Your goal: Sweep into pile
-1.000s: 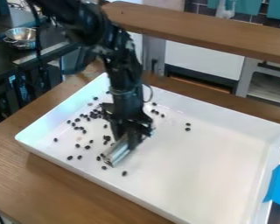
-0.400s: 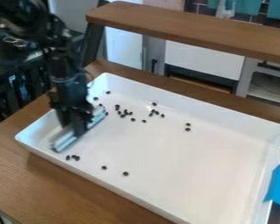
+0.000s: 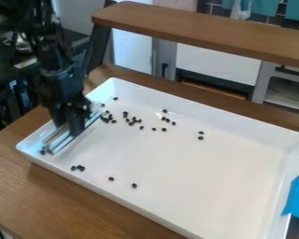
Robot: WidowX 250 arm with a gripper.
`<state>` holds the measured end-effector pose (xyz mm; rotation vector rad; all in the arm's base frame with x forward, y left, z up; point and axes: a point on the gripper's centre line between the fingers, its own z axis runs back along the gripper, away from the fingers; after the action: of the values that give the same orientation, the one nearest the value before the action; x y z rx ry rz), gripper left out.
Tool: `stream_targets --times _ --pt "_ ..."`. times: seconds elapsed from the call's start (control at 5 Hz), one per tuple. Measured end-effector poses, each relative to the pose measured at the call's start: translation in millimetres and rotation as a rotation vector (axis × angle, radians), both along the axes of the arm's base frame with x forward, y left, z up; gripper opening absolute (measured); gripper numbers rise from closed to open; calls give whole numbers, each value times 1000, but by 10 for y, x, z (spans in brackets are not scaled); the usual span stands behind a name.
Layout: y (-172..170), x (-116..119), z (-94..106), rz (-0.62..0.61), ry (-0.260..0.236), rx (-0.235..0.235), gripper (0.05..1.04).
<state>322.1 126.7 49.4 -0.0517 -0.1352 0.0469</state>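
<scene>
Gripper [image 3: 71, 122] hangs at 10 o'clock in the tray, clamped about a silvery sweeping tool [image 3: 63, 140]; how wide it stands open, I cannot tell. That tool lies aslant over the tray's 9-to-10 o'clock side, one end towards 8, the other towards 11. Small dark beans [image 3: 132, 119] are what wants sweeping: most lie loosely scattered at 11 o'clock, several just beside the tool's farther end, and one touches or nearly touches its nearer end. More sit at 12, a pair between 1 and 2, three close together between 8 and 9, and single ones at 8 and 7. All this is in a white, shallow, raised-rim tray [image 3: 208, 191], set aslant on a brown wooden bench [image 3: 21, 196]. A bright blue piece [image 3: 296, 200] hangs over the tray's rim at 4 o'clock. Beyond the bench, from 12 round to 1, runs a wooden shelf [image 3: 202, 29], with white-fronted units [image 3: 217, 66] below it and teal squares [image 3: 298, 9] on dark tiles behind.
</scene>
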Motion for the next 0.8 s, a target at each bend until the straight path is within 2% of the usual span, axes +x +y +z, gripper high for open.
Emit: stream_targets --times 0.2,0.4,0.6,0.8 --pt "-388 131 254 9 -86 -35 371" --pt "-736 178 401 9 -110 -49 371" --pt "-1126 136 318 22 -71 -56 371" --pt "-1405 131 253 66 -56 -48 371"
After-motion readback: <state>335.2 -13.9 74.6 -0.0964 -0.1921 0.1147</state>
